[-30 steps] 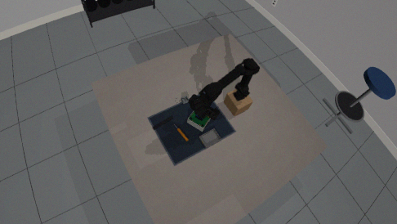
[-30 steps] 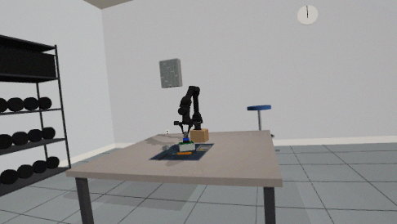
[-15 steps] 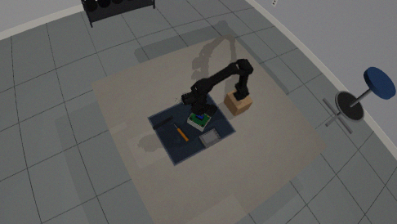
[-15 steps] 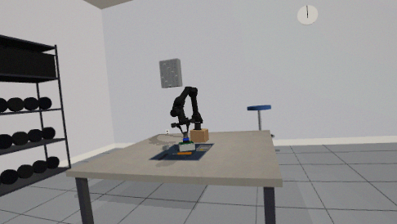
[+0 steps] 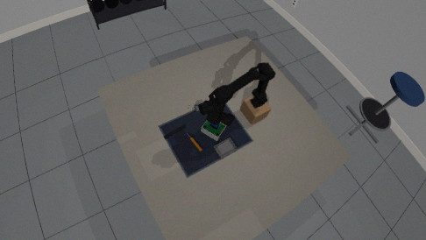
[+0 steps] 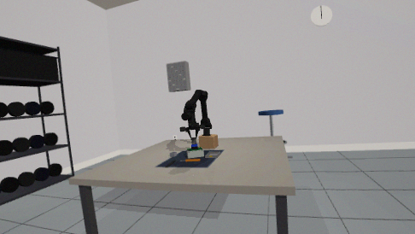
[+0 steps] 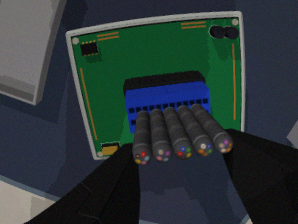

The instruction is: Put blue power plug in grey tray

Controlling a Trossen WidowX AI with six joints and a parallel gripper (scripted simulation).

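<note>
- From above, we see the gripper [image 5: 216, 122] [image 6: 194, 143] [image 7: 178, 147] over the circuit board [image 5: 216, 131] [image 6: 189, 150] [image 7: 102, 75], the grey tray [image 5: 225, 148] [image 6: 213, 155] [image 7: 25, 45] near and right, handy for delivery.
- From outside, we see the blue power plug [image 5: 214, 125] [image 6: 194, 146] [image 7: 167, 95] atop the board, beneath the fingers.
- At the wrist, we find the pincer just below the plug, cables [image 7: 171, 131] between its fingers, probably for rocking it from its black socket [image 7: 165, 80].

We count one circuit board [image 5: 217, 130] [image 6: 201, 149] [image 7: 165, 55] bearing one blue plug [image 5: 214, 125] [image 6: 194, 146] [image 7: 167, 95] with five cables [image 7: 171, 131], two round black parts [image 7: 217, 32] at the wrist view's two o'clock and one black chip [image 7: 89, 48] at ten, plus, from above, one tray [image 5: 225, 148] [image 6: 213, 155] [image 7: 25, 45] at the board's five o'clock and one orange-handled tool [image 5: 195, 144] [image 6: 192, 160] at eight.
</note>
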